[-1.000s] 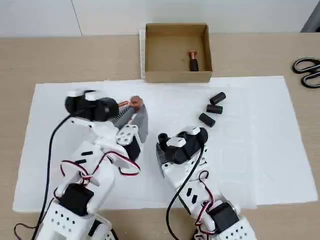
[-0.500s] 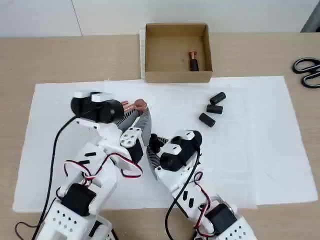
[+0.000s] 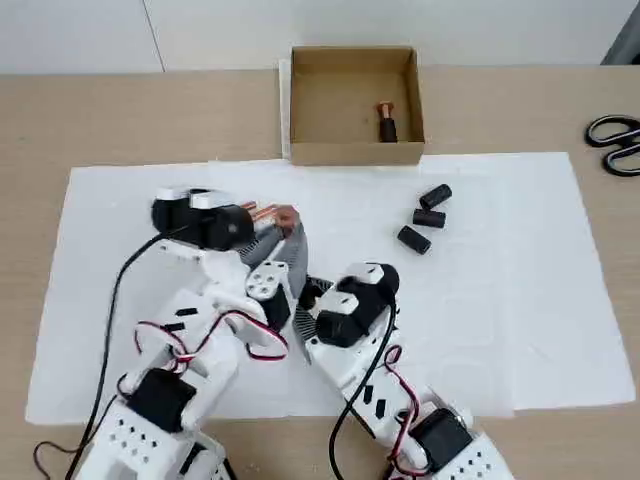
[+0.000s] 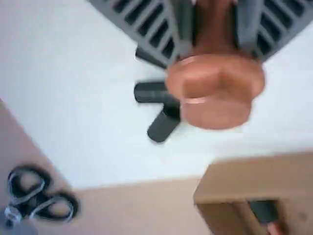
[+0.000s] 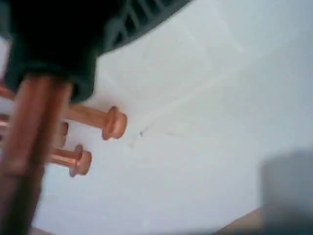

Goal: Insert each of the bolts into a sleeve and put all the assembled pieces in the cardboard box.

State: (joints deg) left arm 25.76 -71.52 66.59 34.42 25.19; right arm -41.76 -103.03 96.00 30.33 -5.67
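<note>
one bolt (image 4: 215, 93) is clenched by the left tool (image 4: 213, 34) near the box (image 3: 352, 152). the right tool holds a sleeve.

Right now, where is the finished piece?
In the high view, the finished piece lies in the box, near its right wall, farther out than the three sleeves.

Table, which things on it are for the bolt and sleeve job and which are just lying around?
Job: held bolt, held sleeve, loose bolts, three loose sleeves, cardboard box, assembled piece inside it.
Lying about: scissors, white sheet.
</note>
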